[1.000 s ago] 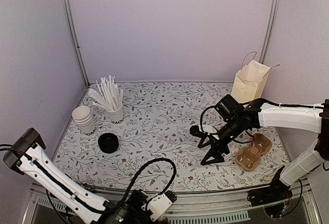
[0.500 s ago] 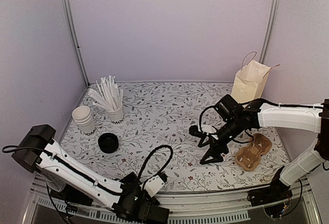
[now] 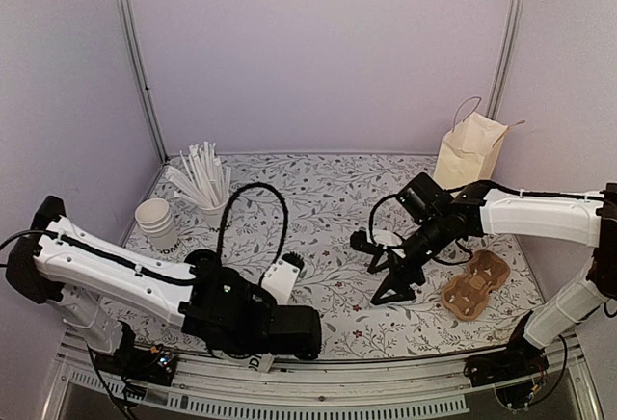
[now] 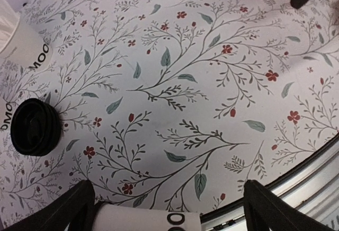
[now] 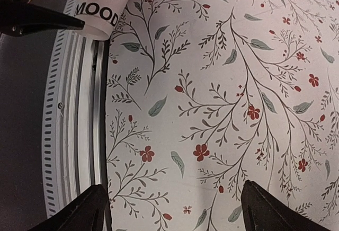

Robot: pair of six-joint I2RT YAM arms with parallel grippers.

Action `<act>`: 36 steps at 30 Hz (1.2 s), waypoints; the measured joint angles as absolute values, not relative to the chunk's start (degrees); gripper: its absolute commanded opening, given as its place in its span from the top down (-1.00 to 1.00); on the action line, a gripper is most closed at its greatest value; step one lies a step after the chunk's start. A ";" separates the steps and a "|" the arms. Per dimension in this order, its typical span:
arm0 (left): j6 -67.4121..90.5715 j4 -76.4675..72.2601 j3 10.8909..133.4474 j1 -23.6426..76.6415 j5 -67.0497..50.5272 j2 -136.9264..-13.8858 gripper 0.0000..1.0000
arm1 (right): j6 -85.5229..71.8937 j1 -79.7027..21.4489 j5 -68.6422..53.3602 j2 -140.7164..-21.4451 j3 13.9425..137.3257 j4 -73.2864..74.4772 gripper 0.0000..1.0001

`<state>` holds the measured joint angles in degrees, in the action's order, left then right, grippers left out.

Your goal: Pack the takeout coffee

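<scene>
Now left end effector (image 4: 159, 210) open near cup (image 4: 148, 223) (lidless)

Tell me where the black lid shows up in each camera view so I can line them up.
Top external: black lid at left of the table, partly hidden by the left arm.
Left wrist: black lid at the left edge, on the floral cloth.
Right wrist: not in view.
Shared landmark: the white lettered cup of sticks just beyond the lid; it sits top left in the left wrist view.
</scene>
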<state>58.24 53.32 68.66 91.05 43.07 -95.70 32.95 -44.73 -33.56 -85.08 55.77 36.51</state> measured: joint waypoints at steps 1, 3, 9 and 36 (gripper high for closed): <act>61.32 54.50 68.62 90.48 42.06 -93.97 -0.98 | 32.97 -45.28 -33.69 -85.14 56.73 36.80 -0.81; 67.90 56.69 66.85 89.10 39.79 -88.79 -0.94 | 32.93 -46.57 -33.76 -85.41 58.04 36.88 -0.80; 87.33 55.48 45.98 87.72 30.30 -60.71 -0.99 | 30.85 -52.62 -33.54 -90.50 64.64 37.26 -0.82; 93.23 41.43 31.22 81.12 30.11 -47.53 -0.91 | 7.95 -67.51 -17.32 -124.92 101.84 41.58 -0.93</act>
